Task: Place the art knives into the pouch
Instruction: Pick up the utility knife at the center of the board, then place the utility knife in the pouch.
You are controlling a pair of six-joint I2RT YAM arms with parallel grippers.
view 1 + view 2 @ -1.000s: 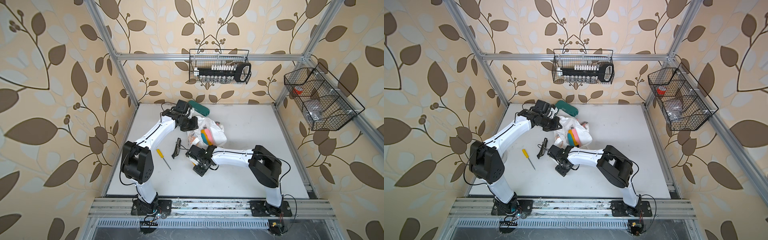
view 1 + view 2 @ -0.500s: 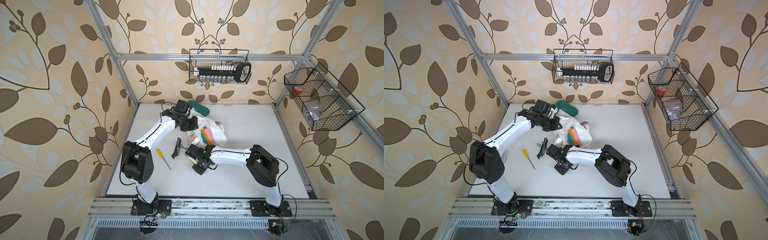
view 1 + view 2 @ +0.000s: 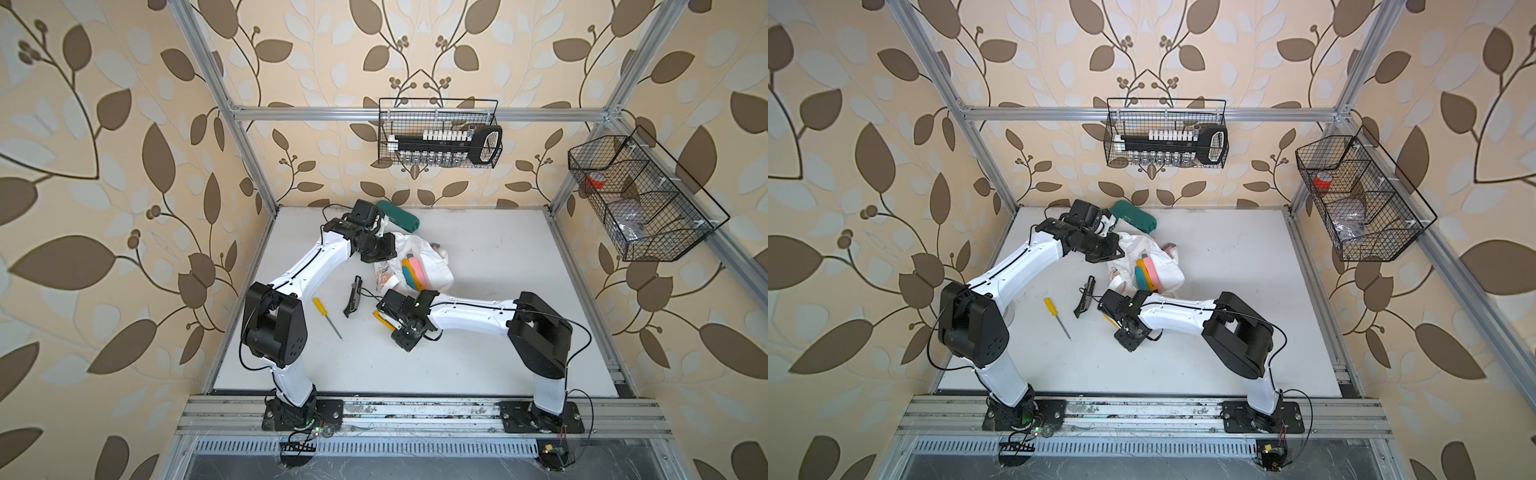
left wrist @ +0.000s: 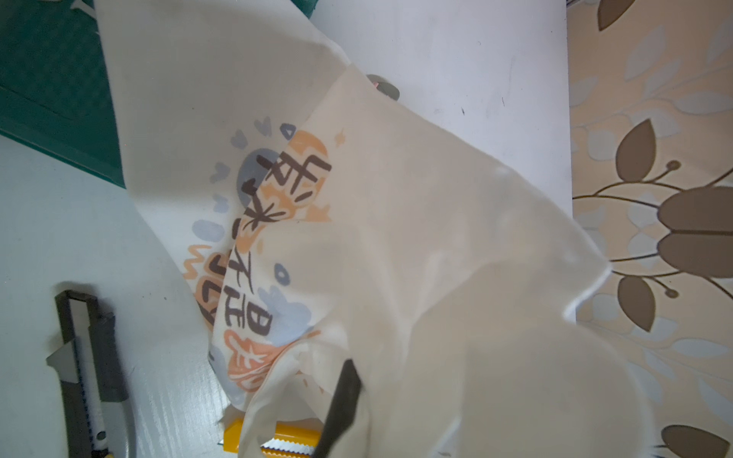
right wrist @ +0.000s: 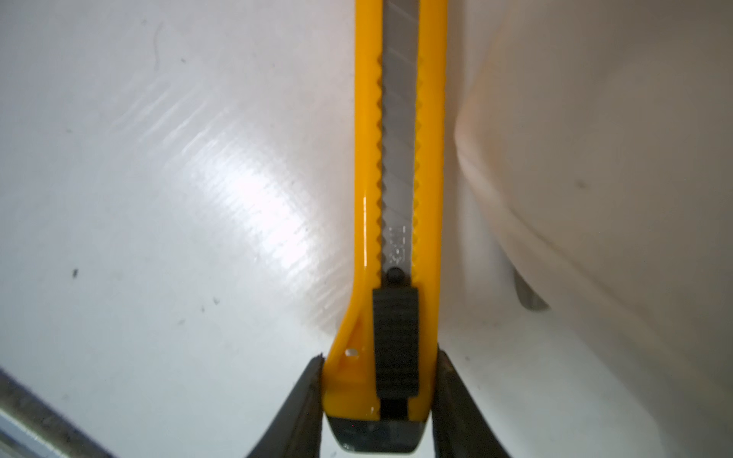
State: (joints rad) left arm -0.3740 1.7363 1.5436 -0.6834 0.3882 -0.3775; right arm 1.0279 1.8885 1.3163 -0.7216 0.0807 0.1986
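While the right fingers (image 5: 301, 404) are clamping the rear end of the yellow art knife (image 5: 398, 206) from both sides, the knife is staying low over the desk (image 3: 498, 249), outside the pouch (image 3: 432, 266) and just beside its cloth. Its tip is running off the edge of the right wrist view, and I cannot tell whether its body is touching the desk. In both top views the right wrist is covering most of the knife, with only a yellow sliver showing.

Toward the left arm's side, a yellow-handled screwdriver (image 3: 327, 318) and a dark grey snap-off cutter (image 3: 353, 296) are lying apart on the desk.

Farther back the white pouch is sitting crumpled. Pink, yellow and teal flat pieces (image 3: 411, 270) are showing at its opening, too small to name. The left fingers (image 4: 343, 396) are pinching shut on a lifted fold of the pouch. Printed cloth is draping across the left wrist view, so only one dark finger is showing and the pinch itself is hidden.

Behind the left wrist a dark green case (image 3: 399, 216) is lying partly covered by the arm. On the back wall a wire basket (image 3: 386, 124) is holding a black holder with a row of white pieces. A second basket (image 3: 665, 245) is hanging at the side, its contents blurred.
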